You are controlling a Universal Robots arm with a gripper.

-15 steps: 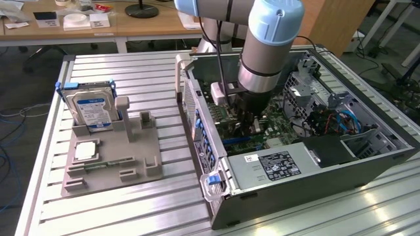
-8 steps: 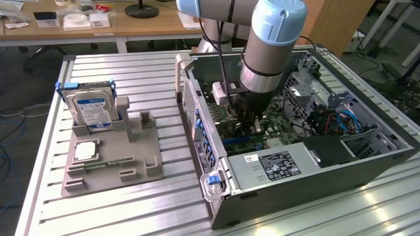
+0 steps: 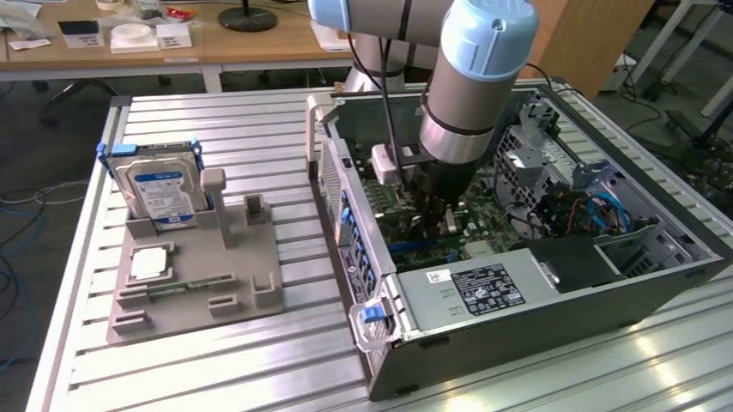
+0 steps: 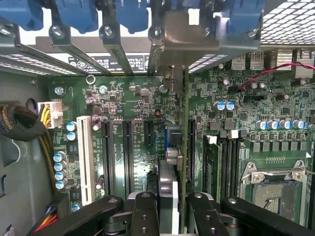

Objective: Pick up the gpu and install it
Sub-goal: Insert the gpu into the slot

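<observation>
Right, I'm looking at a slotted aluminium bench (image 3: 229, 129) in an office-like room, with wooden desks (image 3: 172, 47) behind its far edge and cables trailing on the floor. Near the bench's edge on the exterior view's left sits a grey holder tray (image 3: 201, 283) with a hard drive (image 3: 160, 193) standing upright at its far end. The open computer case (image 3: 641, 283) lies along the opposite side of the bench, its green motherboard (image 4: 123, 93) exposed and the silver power supply (image 3: 481, 287) at its near corner. My arm reaches straight down into the case, and the gripper (image 4: 172, 216) is clamped on the gpu (image 4: 178, 147), which stands on edge between the black fingers (image 4: 145, 211). From the wrist view the card runs away from the fingers over the motherboard's slots, its metal bracket (image 4: 184, 34) up against the case's rear wall beside the blue slot clips (image 4: 78, 14).
</observation>
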